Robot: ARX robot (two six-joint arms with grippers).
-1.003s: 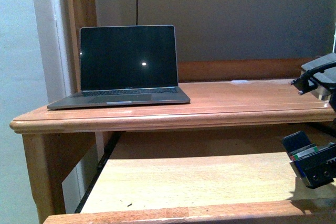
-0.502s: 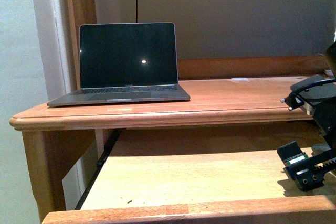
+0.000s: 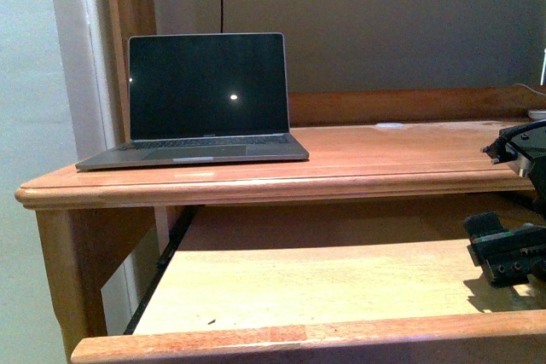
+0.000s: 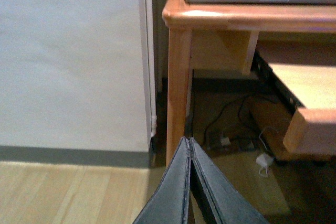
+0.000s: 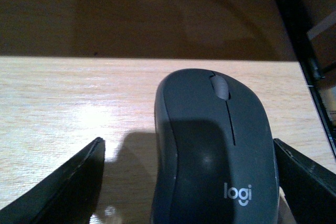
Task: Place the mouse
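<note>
You had the mouse [image 5: 215, 150] lying on the pale pull-out shelf [image 3: 299, 287] under the desktop, between the spread jaws of the right gripper [image 5: 187, 142], with one finger [image 5: 79, 182] clearly apart from it, while the left gripper [image 4: 189, 144] hung closed and empty toward the floor. It looked light, rigid and smooth-domed, so a pinch high on the top would likely have slipped off. You were best placed to take it low across its flanks, mid-length, with a modest squeeze.
</note>
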